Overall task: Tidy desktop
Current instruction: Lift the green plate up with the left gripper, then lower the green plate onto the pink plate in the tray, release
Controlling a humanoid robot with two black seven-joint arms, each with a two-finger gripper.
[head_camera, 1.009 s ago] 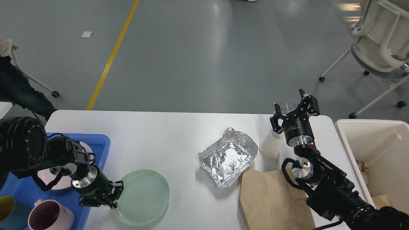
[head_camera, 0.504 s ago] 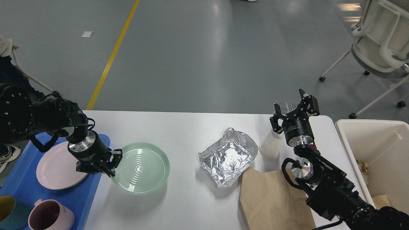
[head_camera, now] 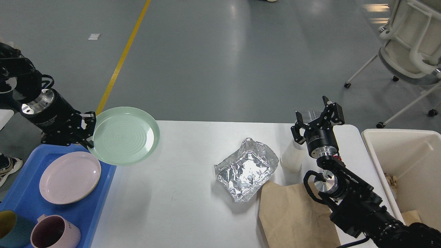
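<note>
The white desktop (head_camera: 179,193) fills the lower middle of the head view. My left gripper (head_camera: 90,132) is shut on the left rim of a pale green plate (head_camera: 125,135), held lifted above the desktop's far left corner and the edge of the blue tray (head_camera: 100,203). On the desktop lie a crumpled foil sheet (head_camera: 246,168), a white paper cup (head_camera: 291,156) standing upright and a brown paper bag (head_camera: 293,213). My right gripper (head_camera: 318,113) stands open above the far right of the desktop, partly hiding the cup, holding nothing.
The blue tray holds a pink plate (head_camera: 69,177), a pink mug (head_camera: 55,232) and a teal cup (head_camera: 10,224). A cream bin (head_camera: 406,165) with paper scraps stands at the right. A white office chair (head_camera: 410,44) is on the floor beyond.
My left arm has lifted the green plate off the desktop and carried it up and to the left, over the tray's corner. The right arm has not moved.
</note>
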